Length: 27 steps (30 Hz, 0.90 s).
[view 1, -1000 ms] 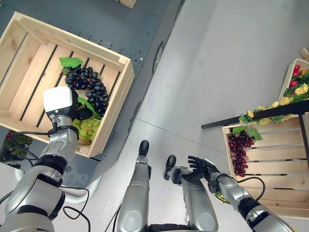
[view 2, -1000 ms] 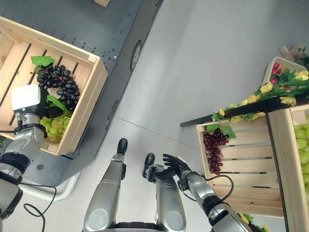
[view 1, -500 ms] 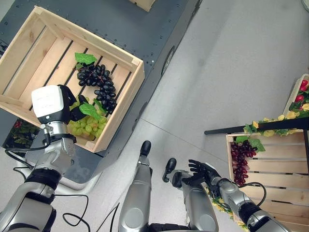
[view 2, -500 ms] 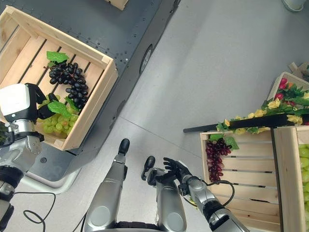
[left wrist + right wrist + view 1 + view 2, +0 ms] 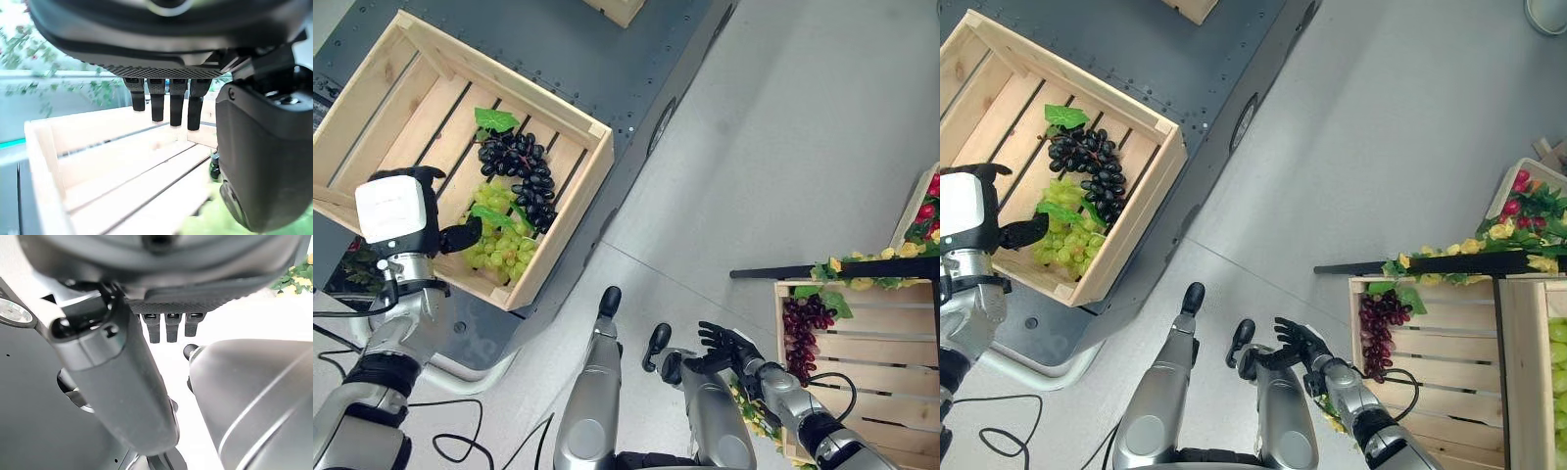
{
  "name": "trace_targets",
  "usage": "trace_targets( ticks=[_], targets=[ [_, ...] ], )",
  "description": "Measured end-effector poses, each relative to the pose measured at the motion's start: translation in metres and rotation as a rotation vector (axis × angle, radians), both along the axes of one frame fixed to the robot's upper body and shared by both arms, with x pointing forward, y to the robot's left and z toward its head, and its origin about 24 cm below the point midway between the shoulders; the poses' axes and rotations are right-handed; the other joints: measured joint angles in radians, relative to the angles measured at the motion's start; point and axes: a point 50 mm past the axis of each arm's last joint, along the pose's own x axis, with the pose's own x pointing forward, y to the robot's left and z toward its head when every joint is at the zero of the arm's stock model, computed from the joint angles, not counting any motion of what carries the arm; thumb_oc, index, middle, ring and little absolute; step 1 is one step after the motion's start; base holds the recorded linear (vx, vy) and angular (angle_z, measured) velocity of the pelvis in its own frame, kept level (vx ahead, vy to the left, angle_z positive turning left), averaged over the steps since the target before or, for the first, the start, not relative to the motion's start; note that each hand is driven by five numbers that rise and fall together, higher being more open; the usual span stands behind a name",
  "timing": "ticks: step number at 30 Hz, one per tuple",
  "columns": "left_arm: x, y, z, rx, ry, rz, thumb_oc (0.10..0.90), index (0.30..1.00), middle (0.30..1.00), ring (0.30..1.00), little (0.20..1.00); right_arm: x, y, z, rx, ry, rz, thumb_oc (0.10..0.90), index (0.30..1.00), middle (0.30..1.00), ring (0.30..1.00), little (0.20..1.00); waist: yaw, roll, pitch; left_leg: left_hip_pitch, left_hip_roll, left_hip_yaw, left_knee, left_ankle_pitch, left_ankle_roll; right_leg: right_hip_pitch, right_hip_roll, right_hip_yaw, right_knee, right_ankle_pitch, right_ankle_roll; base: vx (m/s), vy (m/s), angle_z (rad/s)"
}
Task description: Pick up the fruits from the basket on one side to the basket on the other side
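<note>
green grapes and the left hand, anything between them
Nothing: in the left eye view the left hand sits right beside the green grapes inside the crate, thumb nearly touching them.

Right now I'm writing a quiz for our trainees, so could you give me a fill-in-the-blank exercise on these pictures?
1. The wooden crate on the robot's left holds black grapes and ____ grapes.
2. The crate on the robot's right holds a bunch of ____ grapes.
3. The left robot hand holds ____.
4. The right robot hand has its fingers ____.

Missing words: green; red; nothing; open
</note>
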Motion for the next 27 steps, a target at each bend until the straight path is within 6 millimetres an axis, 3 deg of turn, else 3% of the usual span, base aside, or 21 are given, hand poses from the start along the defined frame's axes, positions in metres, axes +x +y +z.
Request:
trace_targets(
  ticks=[8, 13, 18, 27],
  targets=[
    [-0.005, 0.012, 0.033, 0.218, 0.039, 0.002, 0.8, 0.9, 0.9, 0.9, 0.9, -0.001, -0.001, 0.0, 0.002, 0.0, -0.004, 0.8, 0.9, 0.9, 0.9, 0.9, -0.003, 0.013, 0.005, 0.002, 0.0, 0.007, -0.002, -0.003, -0.005, -0.001, -0.002, 0.004, 0.001, 0.001, 0.002, -0.01, 0.041, -0.02],
    [-0.005, 0.013, 0.046, 0.406, 0.168, -0.015, 0.8, 0.9, 0.9, 0.9, 0.9, -0.001, -0.001, 0.0, 0.002, -0.001, -0.007, 0.8, 0.9, 0.9, 0.9, 0.9, -0.006, 0.024, 0.007, -0.008, 0.0, 0.009, -0.002, -0.004, -0.005, -0.014, -0.003, 0.005, 0.005, 0.0, 0.001, -0.01, 0.029, -0.01],
    [-0.003, 0.006, 0.058, 0.62, 0.316, -0.048, 0.8, 0.9, 0.9, 0.9, 0.9, 0.001, -0.008, 0.002, -0.002, -0.01, -0.031, 0.8, 0.9, 0.9, 0.9, 0.9, -0.007, 0.031, 0.007, -0.014, 0.0, 0.024, 0.001, -0.003, -0.004, -0.024, -0.008, 0.009, 0.014, 0.0, 0.001, -0.01, 0.047, -0.02],
    [0.015, -0.012, 0.075, 0.79, 0.437, -0.094, 0.8, 0.9, 0.9, 0.9, 0.9, 0.003, -0.01, 0.004, -0.005, -0.013, -0.028, 0.8, 0.9, 0.9, 0.9, 0.9, -0.027, 0.04, 0.007, -0.019, 0.0, 0.03, 0.003, -0.003, -0.005, -0.03, -0.01, 0.012, 0.017, 0.0, 0.002, 0.0, 0.016, -0.01]
  ],
)
